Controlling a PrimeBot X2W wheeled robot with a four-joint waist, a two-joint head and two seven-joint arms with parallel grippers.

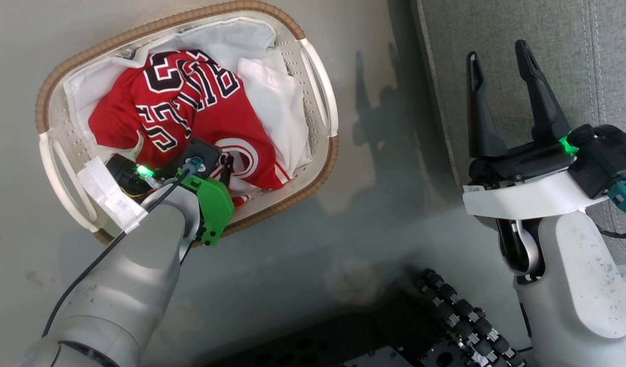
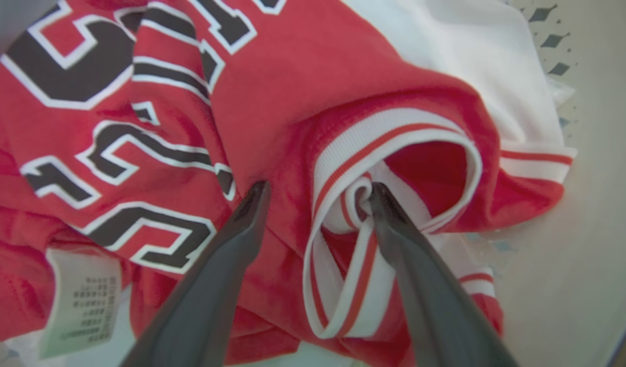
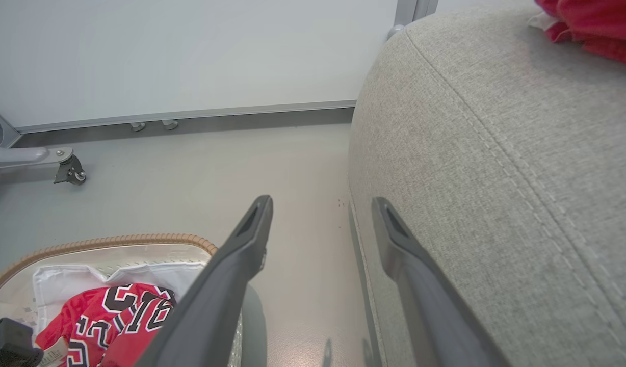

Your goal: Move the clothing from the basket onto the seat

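Left gripper (image 2: 319,189) is down in the basket (image 1: 41,99), fingers wide apart and holding nothing, one on each side of a fold of the red clothing (image 2: 303,76), so next it should squeeze shut and carry it to the seat (image 1: 573,30).

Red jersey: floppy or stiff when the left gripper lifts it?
Probably floppy: the red jersey lies crumpled in folds, so it should drape and trail. Likely light, thin fabric. The striped trim looped at the open left gripper may snag a finger.
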